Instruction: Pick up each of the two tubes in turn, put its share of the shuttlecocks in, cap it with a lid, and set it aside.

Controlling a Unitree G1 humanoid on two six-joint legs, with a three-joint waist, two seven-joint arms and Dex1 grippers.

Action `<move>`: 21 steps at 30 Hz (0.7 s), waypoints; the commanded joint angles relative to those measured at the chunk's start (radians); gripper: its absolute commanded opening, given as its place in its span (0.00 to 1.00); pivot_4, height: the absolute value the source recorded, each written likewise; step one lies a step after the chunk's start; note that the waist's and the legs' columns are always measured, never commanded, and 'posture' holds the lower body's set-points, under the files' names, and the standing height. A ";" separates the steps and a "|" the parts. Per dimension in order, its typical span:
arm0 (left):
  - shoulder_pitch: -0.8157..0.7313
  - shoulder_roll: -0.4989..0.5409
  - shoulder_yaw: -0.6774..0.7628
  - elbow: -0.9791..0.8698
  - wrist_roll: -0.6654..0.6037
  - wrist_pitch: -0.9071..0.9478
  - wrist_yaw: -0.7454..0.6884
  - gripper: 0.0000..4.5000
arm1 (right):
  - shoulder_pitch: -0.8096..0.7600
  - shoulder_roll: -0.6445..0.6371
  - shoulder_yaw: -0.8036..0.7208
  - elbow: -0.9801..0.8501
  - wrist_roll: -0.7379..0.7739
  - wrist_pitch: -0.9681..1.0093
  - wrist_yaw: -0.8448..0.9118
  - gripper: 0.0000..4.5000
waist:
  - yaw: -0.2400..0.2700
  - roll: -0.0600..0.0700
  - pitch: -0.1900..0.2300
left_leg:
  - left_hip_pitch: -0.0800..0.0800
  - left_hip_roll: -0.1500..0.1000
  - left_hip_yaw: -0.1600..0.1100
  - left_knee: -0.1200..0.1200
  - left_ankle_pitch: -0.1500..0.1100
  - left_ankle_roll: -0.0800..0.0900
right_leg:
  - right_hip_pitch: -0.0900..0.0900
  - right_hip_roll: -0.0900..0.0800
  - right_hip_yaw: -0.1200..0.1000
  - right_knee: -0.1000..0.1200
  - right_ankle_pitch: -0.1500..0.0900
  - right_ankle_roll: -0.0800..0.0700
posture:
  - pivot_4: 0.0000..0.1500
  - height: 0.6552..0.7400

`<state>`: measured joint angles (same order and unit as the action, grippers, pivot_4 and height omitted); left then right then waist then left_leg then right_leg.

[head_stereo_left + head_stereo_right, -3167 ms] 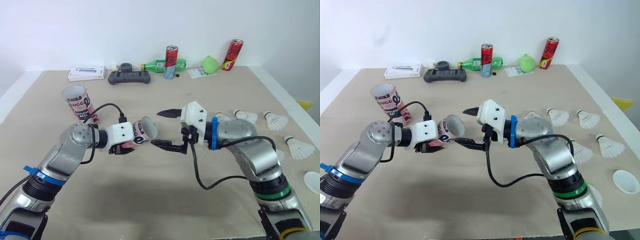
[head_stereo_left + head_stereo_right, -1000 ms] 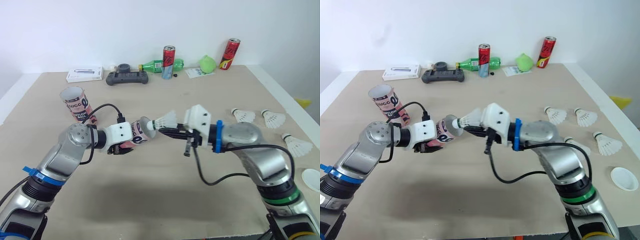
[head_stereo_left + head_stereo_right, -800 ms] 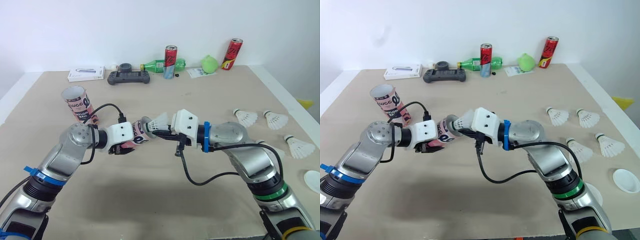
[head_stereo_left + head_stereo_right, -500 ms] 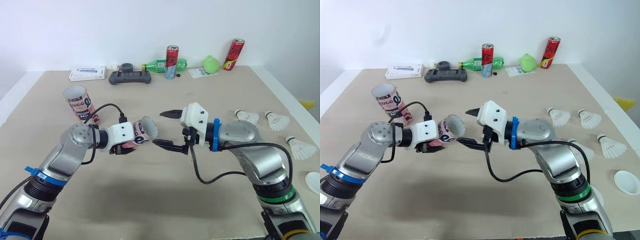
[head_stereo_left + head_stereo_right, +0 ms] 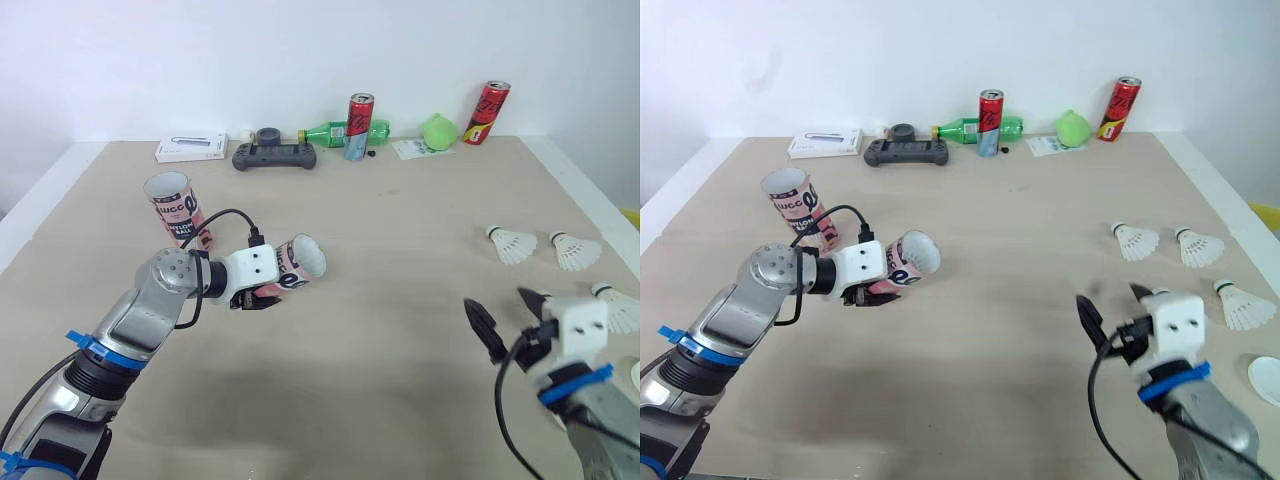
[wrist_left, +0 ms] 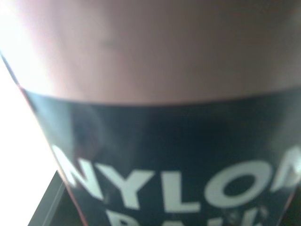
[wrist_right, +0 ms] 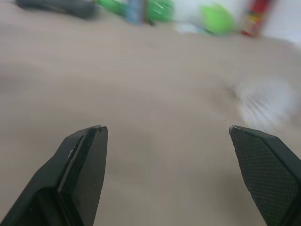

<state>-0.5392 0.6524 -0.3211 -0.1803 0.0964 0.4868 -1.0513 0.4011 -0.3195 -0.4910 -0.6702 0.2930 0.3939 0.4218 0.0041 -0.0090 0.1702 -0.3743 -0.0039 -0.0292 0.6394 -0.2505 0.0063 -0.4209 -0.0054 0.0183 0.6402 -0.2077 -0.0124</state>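
The left hand (image 5: 254, 296) is clenched around the tube (image 5: 296, 262), holding it low at the counter (image 5: 400, 250) and tilted about halfway over. The open mouth is turned toward the robot's right, which looks like a way of offering the opening to the other arm for loading. The right hand (image 5: 505, 316) is released, its two fingers spread wide and holding nothing. It hangs low over the counter, well apart from the tube and nearer to the loose shuttlecocks (image 5: 512, 243) lying along the right side, so it seems placed to fetch one. The second tube (image 5: 178, 208) stands upright and uncapped behind the left arm, apparently waiting its turn. A white lid (image 5: 1266, 379) lies at the counter's right edge, past the shuttlecocks. The held tube is short and pink, with white patches and a black band carrying white letters that read NYLON in the left wrist view. Its rim is round and pale, and what it holds inside cannot be made out.
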 commanded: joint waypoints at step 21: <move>0.016 -0.053 -0.073 0.045 0.011 -0.013 -0.018 0.62 | -0.106 -0.021 -0.020 0.260 -0.113 -0.059 -0.213 0.98 | 0.002 0.002 -0.001 | 0.000 -0.011 -0.004 0.000 0.000 0.001 | 0.011 -0.013 -0.002 -0.010 -0.003 0.007 | 1.00 0.97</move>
<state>-0.5506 0.6102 -0.3369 -0.1650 0.1081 0.4650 -1.0565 0.3184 -0.3228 -0.5091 -0.4248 0.1941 0.3328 0.2277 0.0060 -0.0069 0.1687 -0.3736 -0.0151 -0.0327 0.6394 -0.2510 0.0075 -0.4098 -0.0185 0.0164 0.6302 -0.2110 -0.0051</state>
